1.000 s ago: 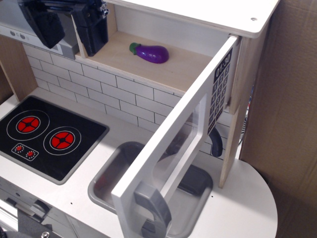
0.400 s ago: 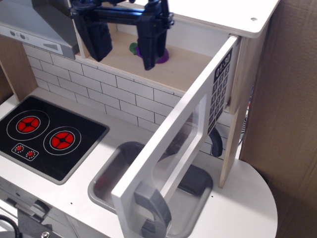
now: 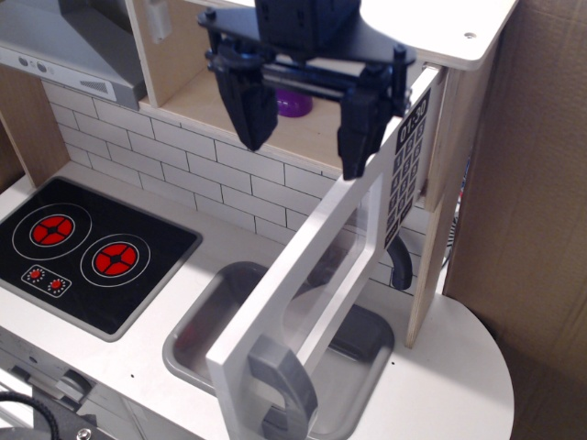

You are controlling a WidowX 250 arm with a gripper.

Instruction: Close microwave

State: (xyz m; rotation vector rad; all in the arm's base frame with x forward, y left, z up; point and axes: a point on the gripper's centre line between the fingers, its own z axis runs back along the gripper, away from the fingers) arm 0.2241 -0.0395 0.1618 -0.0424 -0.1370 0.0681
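Note:
The toy microwave's white door (image 3: 316, 266) stands wide open, swung out over the sink. It has a clear window, a grey handle (image 3: 280, 385) at its near end and a black keypad (image 3: 406, 160) by the hinge. The wooden cavity (image 3: 197, 69) behind holds a purple eggplant (image 3: 293, 103), mostly hidden by my gripper. My black gripper (image 3: 304, 136) hangs in front of the cavity with fingers spread, open and empty. Its right finger (image 3: 359, 137) is just above the door's top edge near the hinge.
A steel sink (image 3: 206, 330) lies under the open door. A black hob with two red burners (image 3: 87, 247) is at the left. A grey range hood (image 3: 64, 41) sits at top left. A cardboard wall (image 3: 537, 229) stands at the right.
My gripper has moved right and down from the top left corner, across the cavity front, to the hinge end of the door. The door has not moved.

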